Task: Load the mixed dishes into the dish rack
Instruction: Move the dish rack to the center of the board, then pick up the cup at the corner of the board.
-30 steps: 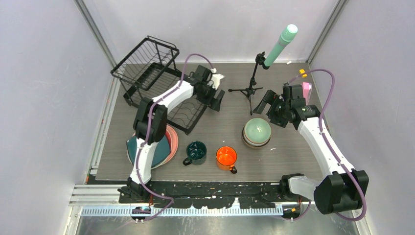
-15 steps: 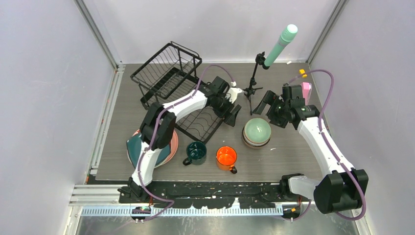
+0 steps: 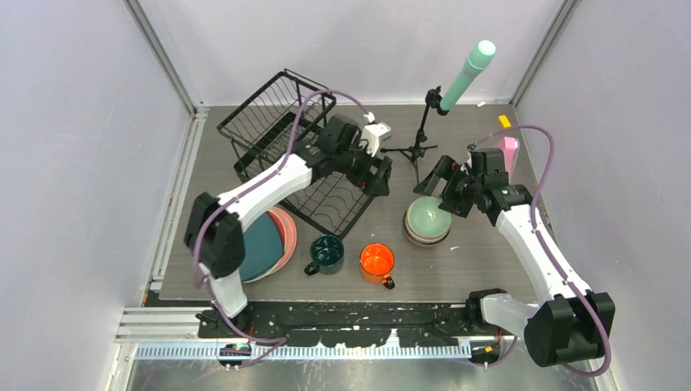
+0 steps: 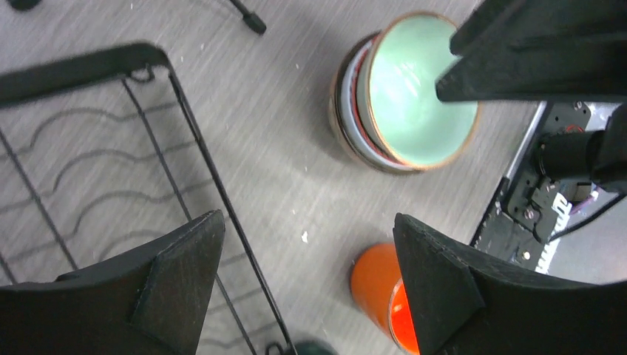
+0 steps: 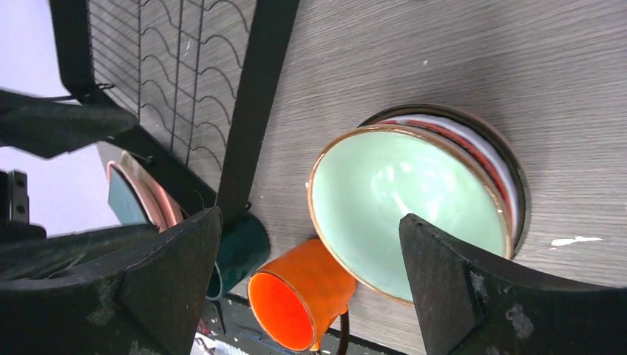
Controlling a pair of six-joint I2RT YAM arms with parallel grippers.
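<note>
Dish rack [image 3: 262, 130] sits skewed at the far left of the table [image 3: 489, 269], its middle covered by the left arm [image 3: 269, 175]. Left gripper [image 4: 307, 251] hangs over the rack's right-hand corner, fingers wide apart, nothing in them. Right of the rack is the bowl stack [image 3: 425, 241], mint bowl [image 3: 429, 217] on top. The lower bowls show only as rims, so their colours are hard to sort. Right gripper [image 5: 310, 229] is above that stack, jaws spread, gripping nothing; can't tell if it touches the rim. Dark green mug [image 3: 327, 252] sits just off the rack's near corner, orange mug [image 3: 377, 261] further right. Plates [image 3: 265, 244] lie by the rack's near-left edge, teal on top, pink rims peeking out, partly hidden by that arm's elbow.
</note>
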